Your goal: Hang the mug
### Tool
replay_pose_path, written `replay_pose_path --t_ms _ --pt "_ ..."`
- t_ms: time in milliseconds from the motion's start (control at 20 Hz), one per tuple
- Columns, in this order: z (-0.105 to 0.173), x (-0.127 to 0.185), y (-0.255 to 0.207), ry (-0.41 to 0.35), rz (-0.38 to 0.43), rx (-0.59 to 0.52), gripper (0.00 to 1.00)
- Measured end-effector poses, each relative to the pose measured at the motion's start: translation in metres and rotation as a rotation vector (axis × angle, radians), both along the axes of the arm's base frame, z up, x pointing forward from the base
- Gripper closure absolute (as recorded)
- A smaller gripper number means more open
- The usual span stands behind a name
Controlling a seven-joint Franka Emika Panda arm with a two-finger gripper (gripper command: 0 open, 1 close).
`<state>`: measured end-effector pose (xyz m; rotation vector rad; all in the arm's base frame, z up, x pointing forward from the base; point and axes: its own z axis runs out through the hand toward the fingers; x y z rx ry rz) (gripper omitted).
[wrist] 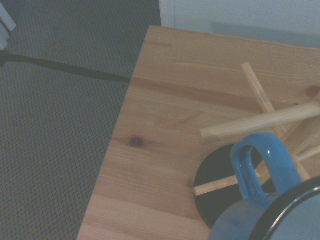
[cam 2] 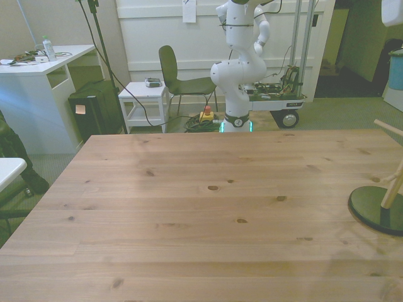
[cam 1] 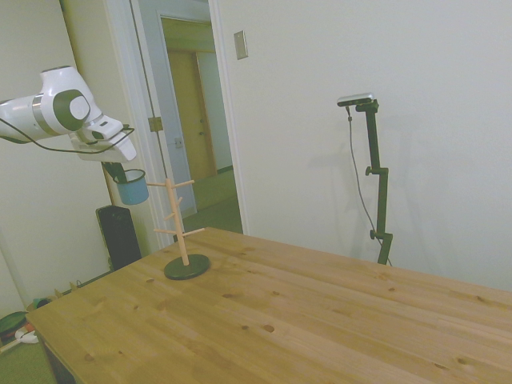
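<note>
The mug [cam 1: 133, 188] is light blue with a dark rim — its handle a brighter blue. The rack [cam 1: 181, 226] is pale wood on a black base, the table [cam 1: 320, 320] honey pine — knotted, streaky.

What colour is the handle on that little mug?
Bright blue, like the mug itself; the handle shows best in the wrist view, close beside the wooden pegs.

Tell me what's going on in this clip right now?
The arm's gripper holds the mug in the air, close to the top pegs of the wooden mug tree that stands near the table edge. In the wrist view the mug's handle points toward the pegs, just above the tree's dark base. The mug is not on a peg yet.
</note>
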<state>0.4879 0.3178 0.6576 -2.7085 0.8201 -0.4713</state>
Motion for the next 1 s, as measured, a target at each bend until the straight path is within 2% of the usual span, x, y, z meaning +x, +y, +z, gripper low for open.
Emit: replay_pose_path --t_ms 750,1000 --pt "-0.011 0.009 0.044 0.008 0.018 -0.026 1.0" --pt "-0.005 0.015 0.04 0.003 0.004 -0.018 1.0"
